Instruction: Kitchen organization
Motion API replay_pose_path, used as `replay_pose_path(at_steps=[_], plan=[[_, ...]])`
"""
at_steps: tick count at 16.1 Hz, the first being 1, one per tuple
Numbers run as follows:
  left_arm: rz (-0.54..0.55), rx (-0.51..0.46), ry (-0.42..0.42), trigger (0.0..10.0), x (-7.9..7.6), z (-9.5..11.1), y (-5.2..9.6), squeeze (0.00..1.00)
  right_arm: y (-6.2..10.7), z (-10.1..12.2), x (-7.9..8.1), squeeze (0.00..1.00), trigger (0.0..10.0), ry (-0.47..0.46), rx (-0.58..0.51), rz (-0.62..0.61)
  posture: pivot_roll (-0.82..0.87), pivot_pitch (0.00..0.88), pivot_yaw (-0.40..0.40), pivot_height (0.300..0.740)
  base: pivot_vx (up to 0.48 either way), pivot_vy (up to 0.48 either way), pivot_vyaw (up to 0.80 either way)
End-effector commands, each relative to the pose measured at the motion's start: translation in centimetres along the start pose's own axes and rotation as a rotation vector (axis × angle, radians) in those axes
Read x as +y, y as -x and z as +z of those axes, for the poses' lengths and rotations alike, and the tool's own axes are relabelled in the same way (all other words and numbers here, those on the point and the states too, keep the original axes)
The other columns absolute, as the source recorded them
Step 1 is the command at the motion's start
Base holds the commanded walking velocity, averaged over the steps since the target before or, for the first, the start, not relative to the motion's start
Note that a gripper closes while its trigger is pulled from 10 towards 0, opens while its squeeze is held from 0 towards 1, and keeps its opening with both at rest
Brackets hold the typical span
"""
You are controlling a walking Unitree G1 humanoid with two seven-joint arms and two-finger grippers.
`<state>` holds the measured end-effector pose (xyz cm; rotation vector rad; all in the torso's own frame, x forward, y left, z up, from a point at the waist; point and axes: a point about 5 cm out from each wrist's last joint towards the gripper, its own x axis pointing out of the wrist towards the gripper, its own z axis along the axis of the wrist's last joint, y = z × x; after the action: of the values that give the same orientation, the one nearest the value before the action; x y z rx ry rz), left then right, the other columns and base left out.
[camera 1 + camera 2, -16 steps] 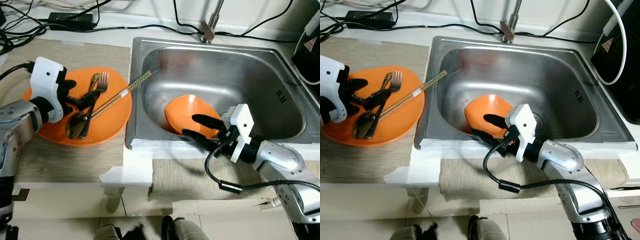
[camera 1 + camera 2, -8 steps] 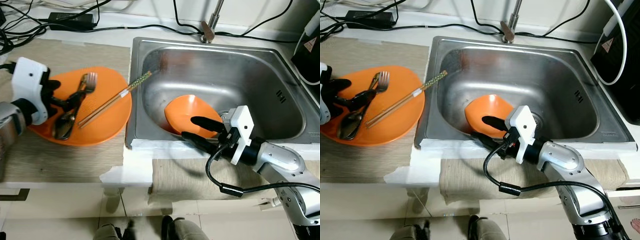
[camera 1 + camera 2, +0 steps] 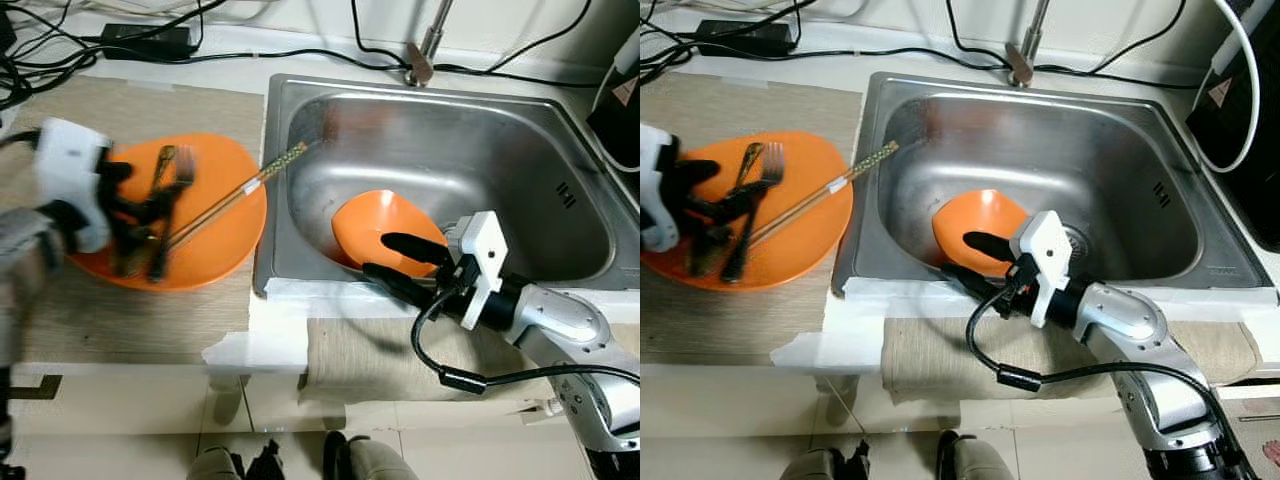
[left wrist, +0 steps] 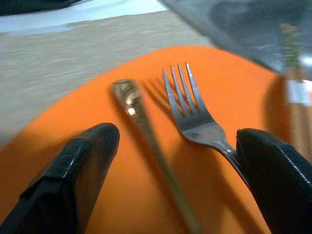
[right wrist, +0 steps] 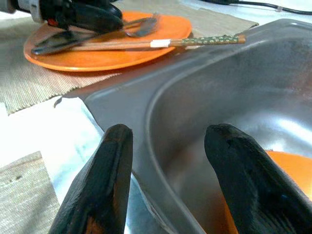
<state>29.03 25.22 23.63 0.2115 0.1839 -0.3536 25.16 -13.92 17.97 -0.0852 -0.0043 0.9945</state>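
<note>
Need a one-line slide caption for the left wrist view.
Left hand open over the orange plate, fingers straddling a fork and a utensil handle.

Even, bright indoor light falls on the scene, with soft sheen on the steel sink (image 3: 520,150) rather than hard glare. The left claw (image 3: 135,210) and the cutlery beside it smear with motion blur, while the right claw (image 3: 405,265) stays sharp. In the left wrist view the black fingers (image 4: 73,170) loom soft and out of focus; the fork (image 4: 192,109) casts a faint shadow on the orange plate (image 4: 229,87).
</note>
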Motion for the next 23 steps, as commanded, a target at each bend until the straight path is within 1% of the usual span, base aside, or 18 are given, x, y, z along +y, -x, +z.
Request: replay_pose_path(at_steps=[1, 3, 5, 7, 8, 9, 10, 11, 13, 14, 15, 16, 17, 18, 20, 23], plan=[[-0.026, -0.009, -0.022, 10.0, -0.8, 0.5, -0.1, 0.0, 0.2, 0.5, 0.1, 0.0, 10.0, -0.009, -0.019, -0.001, -0.13, 0.179, -0.102, 0.74, 0.0, 0.0, 0.0], [-0.004, -0.033, -0.045, 10.0, -0.4, 1.4, 0.2, 0.0, 0.3, 0.9, -0.1, 0.0, 10.0, -0.023, -0.043, -0.01, -0.13, 0.178, -0.102, 0.74, 0.0, 0.0, 0.0], [0.071, -0.053, -0.093, 10.0, 1.3, 2.7, 1.1, 0.0, 0.4, 1.2, -0.5, 0.0, 10.0, -0.029, -0.062, -0.029, -0.13, 0.179, -0.101, 0.74, 0.0, 0.0, 0.0], [0.11, -0.083, -0.111, 10.0, 2.0, 3.6, 1.8, 0.0, 0.6, 1.0, -0.8, 0.0, 10.0, -0.026, -0.052, -0.044, -0.13, 0.179, -0.103, 0.74, 0.0, 0.0, 0.0], [0.076, -0.134, -0.116, 10.0, 1.2, 4.5, 1.8, 0.0, 0.7, 0.9, -1.0, 0.0, 10.0, -0.023, -0.044, -0.051, -0.13, 0.177, -0.104, 0.74, 0.0, 0.0, 0.0], [0.02, -0.149, -0.107, 10.0, 0.3, 4.6, 1.6, 0.0, 0.8, 1.0, -1.1, 0.0, 10.0, -0.019, -0.041, -0.053, -0.13, 0.177, -0.103, 0.74, 0.0, 0.0, 0.0], [-0.065, -0.141, -0.095, 10.0, -1.0, 4.2, 1.4, 0.16, 0.9, 1.1, -1.4, 0.0, 10.0, -0.013, -0.04, -0.058, -0.13, 0.177, -0.102, 0.74, 0.0, 0.0, 0.0], [-0.121, -0.122, -0.07, 10.0, -1.9, 3.6, 1.2, 1.0, 1.1, 1.2, -1.6, 0.0, 10.0, -0.007, -0.036, -0.062, -0.13, 0.179, -0.102, 0.74, 0.0, 0.0, 0.0], [-0.202, -0.105, -0.051, 10.0, -3.4, 2.8, 1.1, 1.0, 1.5, 1.2, -1.8, 0.0, 10.0, 0.002, -0.016, -0.056, -0.13, 0.18, -0.104, 0.74, 0.0, 0.0, 0.0], [-0.238, -0.095, -0.047, 10.0, -4.5, 2.4, 1.0, 1.0, 1.9, 1.1, -1.8, 0.0, 10.0, 0.009, 0.006, -0.044, -0.13, 0.184, -0.108, 0.74, 0.0, 0.0, 0.0], [-0.253, -0.087, -0.051, 10.0, -5.1, 2.1, 0.8, 1.0, 2.1, 1.0, -1.9, 0.0, 10.0, 0.011, 0.021, -0.034, -0.13, 0.184, -0.108, 0.74, 0.0, 0.0, 0.0], [-0.227, -0.085, -0.073, 10.0, -5.5, 2.0, 0.4, 1.0, 2.0, 1.0, -1.8, 0.0, 10.0, 0.011, 0.028, -0.014, -0.12, 0.192, -0.115, 0.74, 0.0, 0.0, 0.0], [-0.223, -0.083, -0.08, 10.0, -5.5, 1.9, 0.3, 1.0, 2.0, 1.0, -1.8, 0.0, 10.0, 0.011, 0.029, -0.011, -0.12, 0.192, -0.115, 0.74, 0.0, 0.0, 0.0], [-0.219, -0.083, -0.073, 10.0, -5.8, 1.9, 0.0, 0.0, 1.8, 0.9, -1.6, 0.0, 10.0, 0.005, 0.026, -0.001, -0.12, 0.192, -0.118, 0.74, 0.0, 0.0, 0.0], [-0.213, -0.069, -0.067, 10.0, -6.1, 1.6, -0.5, 0.0, 1.1, 0.7, -0.7, 0.0, 10.0, -0.008, 0.028, 0.047, -0.13, 0.193, -0.113, 0.74, 0.0, 0.0, 0.0], [-0.213, -0.049, -0.07, 10.0, -6.0, 1.4, -0.9, 0.0, 1.1, 0.7, -0.4, 0.0, 10.0, -0.01, 0.026, 0.066, -0.13, 0.195, -0.103, 0.74, 0.0, 0.0, 0.0]])
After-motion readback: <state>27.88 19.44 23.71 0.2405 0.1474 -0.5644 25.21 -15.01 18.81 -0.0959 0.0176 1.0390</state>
